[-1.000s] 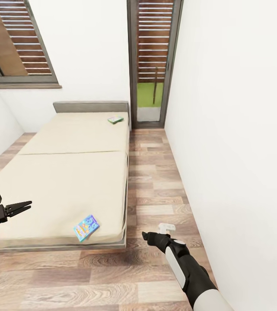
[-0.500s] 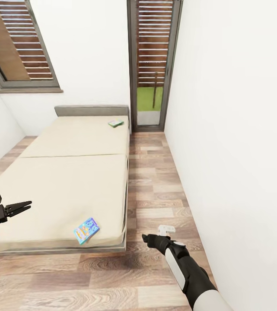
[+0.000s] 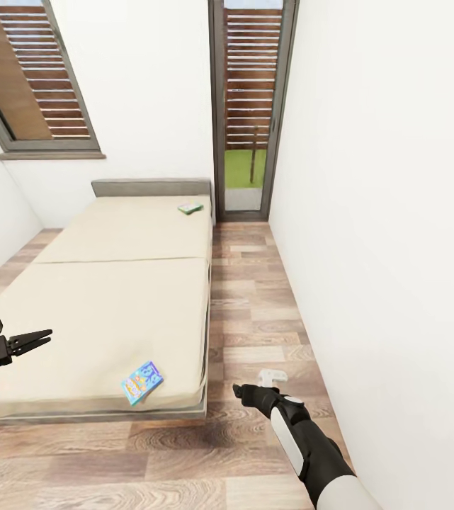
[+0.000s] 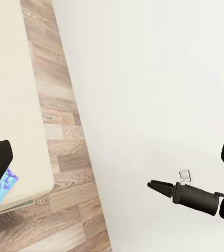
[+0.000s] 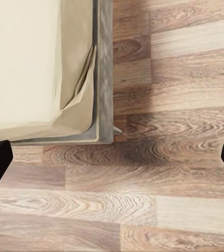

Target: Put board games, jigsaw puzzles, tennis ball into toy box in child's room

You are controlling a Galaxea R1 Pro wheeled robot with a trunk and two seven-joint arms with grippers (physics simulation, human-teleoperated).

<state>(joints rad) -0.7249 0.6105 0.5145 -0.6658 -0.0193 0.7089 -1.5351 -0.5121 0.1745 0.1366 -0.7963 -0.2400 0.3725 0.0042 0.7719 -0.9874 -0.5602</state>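
2 board games on bed, wall alongside; both tools seemingly apart, empty.

Between our two sets of jaws a board game lay on the bed by its near corner; another board game lay far ahead, near the headboard.

A big low bed with a tan top and a grey frame stands on a wood floor in a room with white walls, a slatted window and a tall glass door showing green grass.
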